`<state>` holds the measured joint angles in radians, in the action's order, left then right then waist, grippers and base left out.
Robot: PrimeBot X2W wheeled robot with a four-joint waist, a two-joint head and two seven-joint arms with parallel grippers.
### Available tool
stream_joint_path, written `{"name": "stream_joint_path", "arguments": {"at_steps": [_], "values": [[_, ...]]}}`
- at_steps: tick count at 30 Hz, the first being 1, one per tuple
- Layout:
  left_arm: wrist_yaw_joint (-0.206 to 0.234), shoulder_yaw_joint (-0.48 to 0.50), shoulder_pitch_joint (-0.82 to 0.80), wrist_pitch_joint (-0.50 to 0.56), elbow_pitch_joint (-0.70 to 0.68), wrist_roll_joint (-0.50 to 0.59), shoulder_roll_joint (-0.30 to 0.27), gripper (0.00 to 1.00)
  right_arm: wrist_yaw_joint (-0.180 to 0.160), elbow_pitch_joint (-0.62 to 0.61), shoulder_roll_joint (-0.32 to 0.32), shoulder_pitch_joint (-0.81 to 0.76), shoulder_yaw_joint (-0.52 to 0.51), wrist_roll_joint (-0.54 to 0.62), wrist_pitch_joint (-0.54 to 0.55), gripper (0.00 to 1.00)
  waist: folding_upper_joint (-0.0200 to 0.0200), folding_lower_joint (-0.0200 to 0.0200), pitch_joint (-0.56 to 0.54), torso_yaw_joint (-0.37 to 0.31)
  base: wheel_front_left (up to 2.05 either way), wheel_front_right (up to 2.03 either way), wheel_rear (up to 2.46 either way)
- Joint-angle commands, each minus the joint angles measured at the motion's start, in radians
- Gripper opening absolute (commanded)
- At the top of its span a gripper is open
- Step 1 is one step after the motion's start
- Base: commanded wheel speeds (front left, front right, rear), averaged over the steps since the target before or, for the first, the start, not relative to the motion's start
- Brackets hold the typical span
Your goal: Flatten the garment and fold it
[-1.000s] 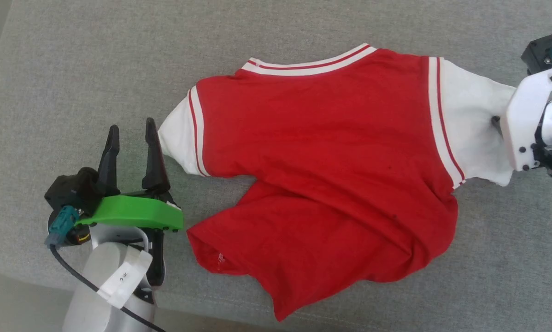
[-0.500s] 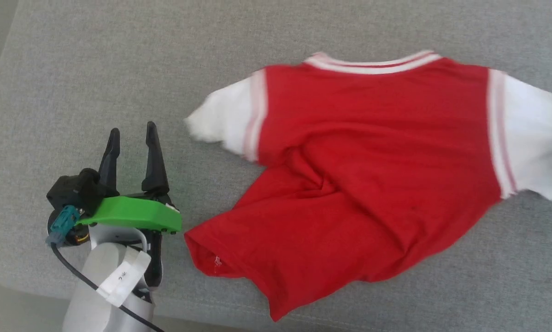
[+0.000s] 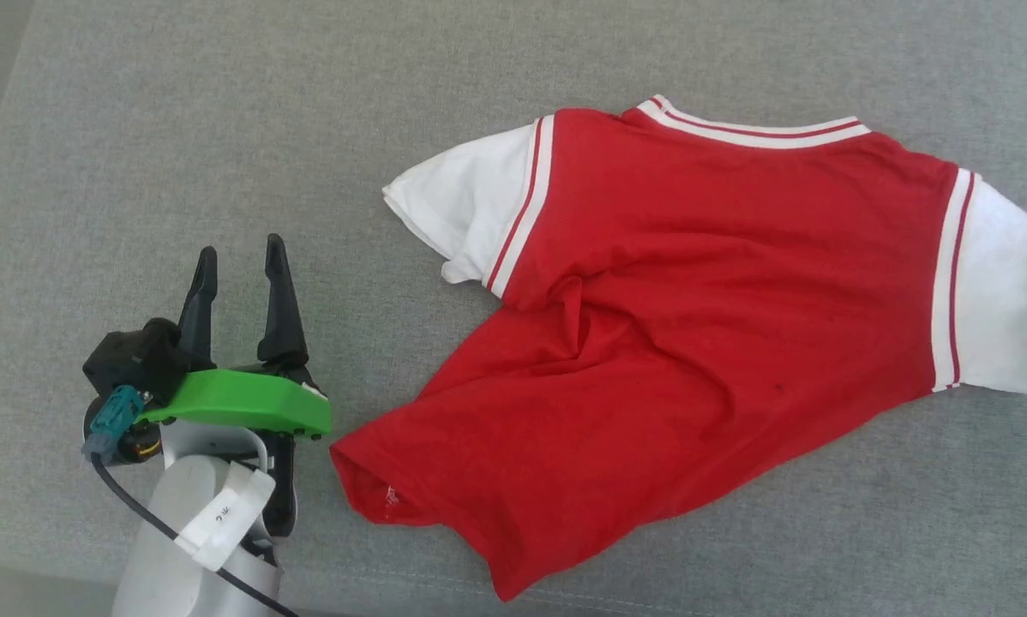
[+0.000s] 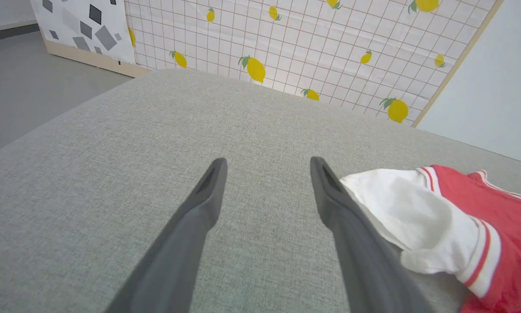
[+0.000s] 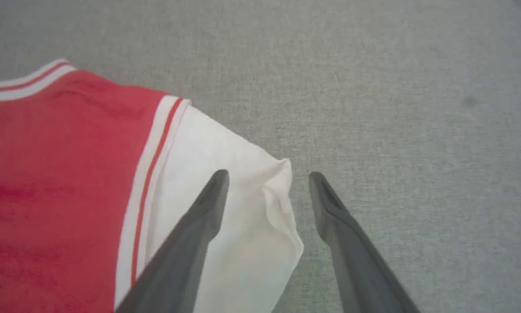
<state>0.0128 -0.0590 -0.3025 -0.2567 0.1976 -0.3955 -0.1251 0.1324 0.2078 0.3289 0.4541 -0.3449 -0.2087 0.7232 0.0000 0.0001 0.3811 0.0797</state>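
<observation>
Your dark left gripper (image 3: 241,247), jaws apart, sits lower left — clear of the rumpled red, white-sleeved T-shirt (image 3: 693,326) on grey fabric (image 3: 222,103).

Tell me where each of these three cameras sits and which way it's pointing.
Head view: on the robot's head, looking down on the red T-shirt lying on the grey cushion; left gripper and pale forearm show lower left.
Left wrist view: on the left wrist, looking low along its open fingers across the cushion to a lemon-print wall panel.
Right wrist view: on the right wrist, looking down past the open right gripper at a white sleeve.
Shared: all three show the T-shirt and cushion.
</observation>
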Motion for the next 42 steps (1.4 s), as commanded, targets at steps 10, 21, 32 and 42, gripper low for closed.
{"name": "stream_joint_path", "arguments": {"at_steps": [10, 21, 32, 42], "values": [[0.007, 0.004, 0.022, 0.01, 0.006, -0.007, -0.012, 1.0, -0.002, -0.143, -0.13, -0.083, -0.068, -0.025, -0.381, 1.0, 0.0, -0.0001, -0.061, -0.04, 0.0, 0.0, 0.0], [0.023, -0.086, -0.23, 0.326, 0.077, 0.005, -0.026, 1.0, -0.002, -0.224, -0.168, -0.13, -0.082, -0.038, -0.403, 1.0, 0.0, -0.0001, -0.036, -0.083, 0.0, 0.0, 0.0], [0.061, -0.219, -0.524, 1.015, 0.294, 0.055, -0.099, 1.0, -0.002, -0.243, -0.174, -0.129, -0.088, -0.046, -0.392, 1.0, 0.0, -0.0001, 0.032, -0.133, 0.0, 0.0, 0.0], [0.042, -0.265, -0.473, 1.244, 0.33, 0.009, -0.086, 1.0, -0.002, -0.242, -0.169, -0.121, -0.084, -0.051, -0.399, 1.0, 0.0, -0.0001, 0.062, -0.156, 0.0, 0.0, 0.0]]}}
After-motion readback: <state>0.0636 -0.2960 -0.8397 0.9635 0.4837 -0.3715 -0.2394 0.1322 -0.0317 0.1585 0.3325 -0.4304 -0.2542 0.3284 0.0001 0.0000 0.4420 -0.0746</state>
